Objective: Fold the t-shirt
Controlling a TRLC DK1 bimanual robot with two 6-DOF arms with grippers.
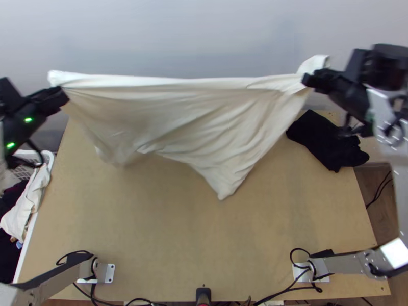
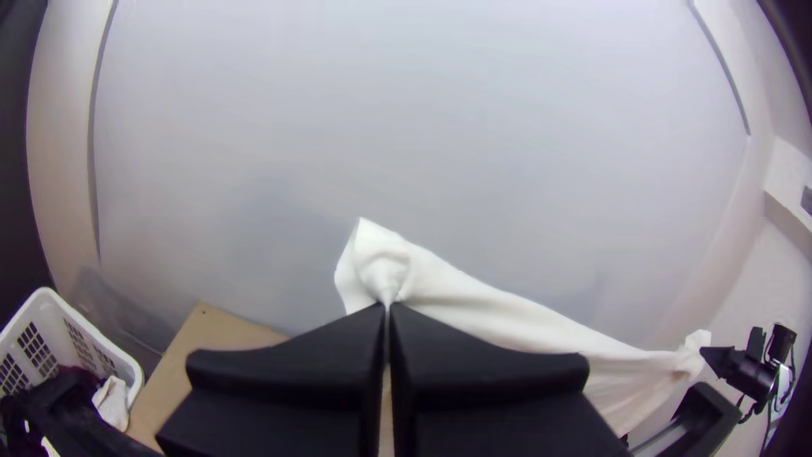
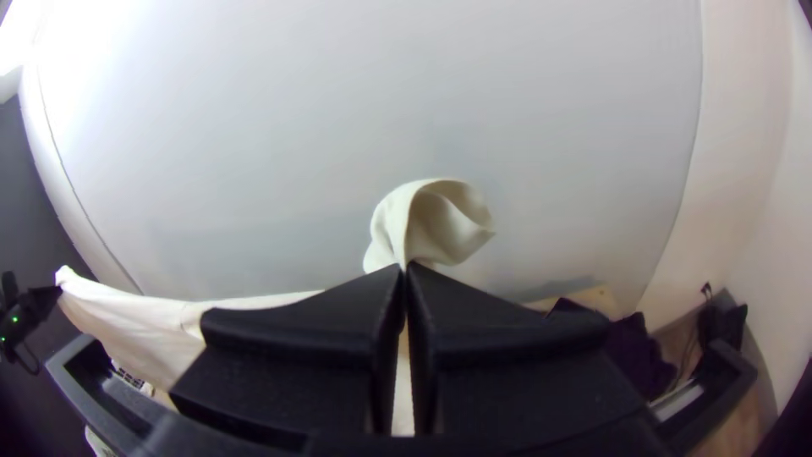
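T-shirt (image 1: 178,115), pale cream, hangs stretched out between the two grippers over the far part of the table (image 1: 153,234), its upper edge drawn nearly straight from one to the other. Below that edge the cloth falls in slanting creases to an uneven hem: a pointed corner hangs lowest, right of the middle, and a shorter, blurred part hangs nearer the left gripper (image 1: 63,95). Whether the hem touches the wood, I cannot tell. The left gripper (image 2: 388,308) is clenched on one upper corner, a small gathered tuft standing out beyond its fingertips in its wrist view. The right gripper (image 3: 405,269) is likewise clenched on the opposite upper corner, where a loose, curled flap rises past the tips. On the table's right side, near the right arm (image 1: 395,173) and apart from the shirt, lies a bunched black cloth (image 1: 326,143). Off the table's left edge stands a white basket (image 1: 49,159), with a whitish cloth (image 1: 25,204) over its side and dark cloth (image 1: 6,255) beside that. At the table's near edge, between the arms' bases, sits a small black device (image 1: 203,294), with cables near it.
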